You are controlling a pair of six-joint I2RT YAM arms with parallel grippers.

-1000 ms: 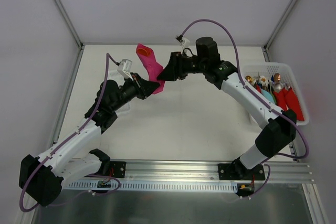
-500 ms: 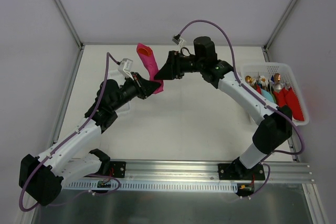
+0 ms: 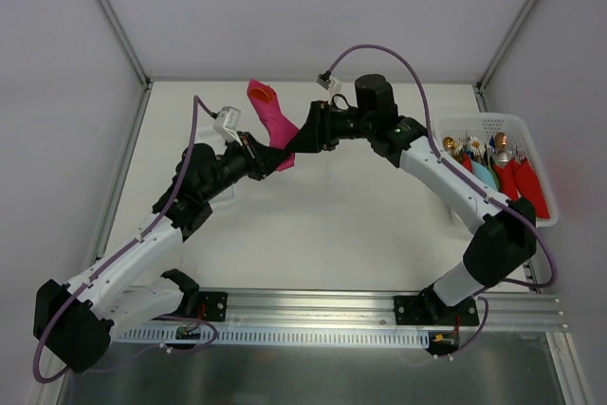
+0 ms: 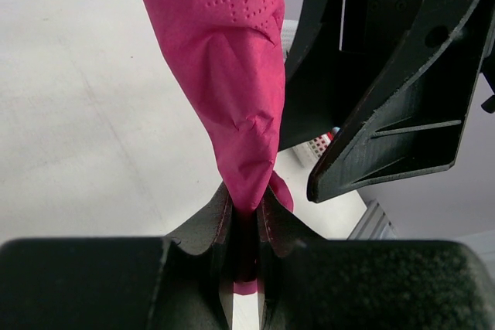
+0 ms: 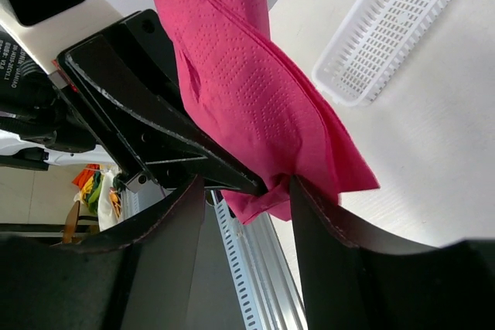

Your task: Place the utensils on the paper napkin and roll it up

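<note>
Paper napkin [image 3: 273, 122]: magenta, rolled into a loose tube and held up off the worktop [image 3: 332, 225], well left of the basket [image 3: 503, 120]. Tilted, with the upper end farther from the basket than the lower end.
Left hand [image 4: 247, 200]: clenched on the napkin's lower end, with the paper pinched flat between its 2 fingers. On the side of the roll away from the basket.
Right hand [image 5: 246, 195]: released, with its 2 fingers spread to either side of the napkin's lower tip. One pad is against the paper and there is a gap at the other. On the basket side of the roll.
Hand tips: just beside each other at the foot of the roll, both well apart from the basket.
Basket: white and slotted, at the right edge of the worktop.
Basket contents: metal utensils [image 3: 495, 154] in red and teal wraps.
</note>
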